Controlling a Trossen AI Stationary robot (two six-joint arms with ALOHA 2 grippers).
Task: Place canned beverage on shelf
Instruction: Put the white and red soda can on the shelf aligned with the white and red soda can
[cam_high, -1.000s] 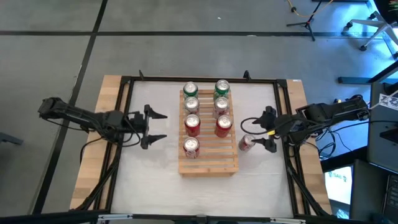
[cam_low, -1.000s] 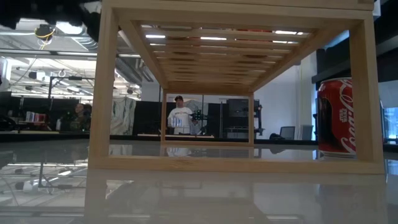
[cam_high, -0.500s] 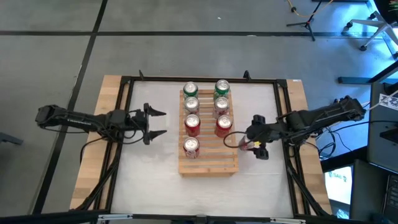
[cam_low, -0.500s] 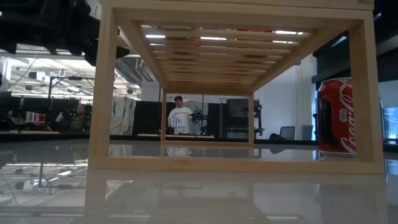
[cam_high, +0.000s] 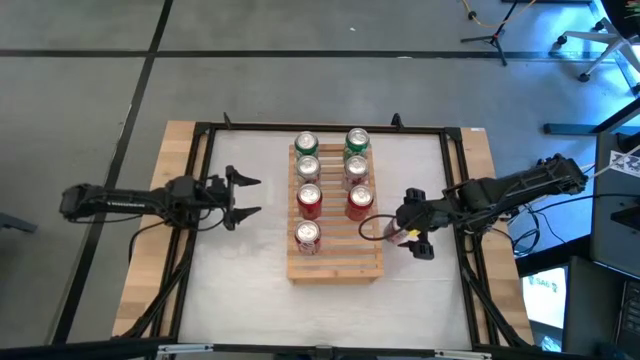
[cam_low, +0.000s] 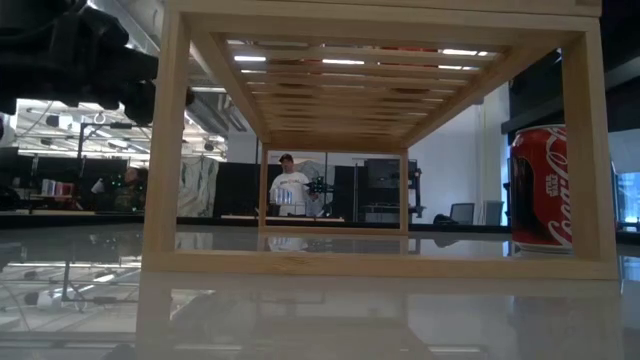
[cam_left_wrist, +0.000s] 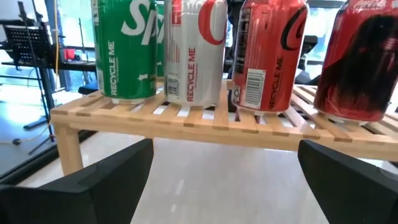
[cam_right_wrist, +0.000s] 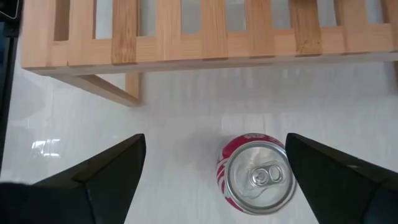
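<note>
Right gripper (cam_high: 403, 231) hangs spread wide over the red can (cam_right_wrist: 257, 175), fingers either side of it with a clear gap only at the left one, nothing gripped. That can stands upright on the white table (cam_high: 250, 280), just right of the shelf (cam_high: 335, 262), at the right of centre in the high view; in the low view it shows at the right edge, behind the shelf's leg.

On the shelf stand 7 cans in 2 columns: 4 on the left, green, silver, red, then red nearest the bottom; 3 on the right, green, silver, red.

Left gripper (cam_high: 244, 197) sits open too, empty, left of the shelf, pointing at it, arm stretched low across the table's left side.

Since 1 second ago the right arm has reached in over the can, and the left has moved down slightly.
</note>
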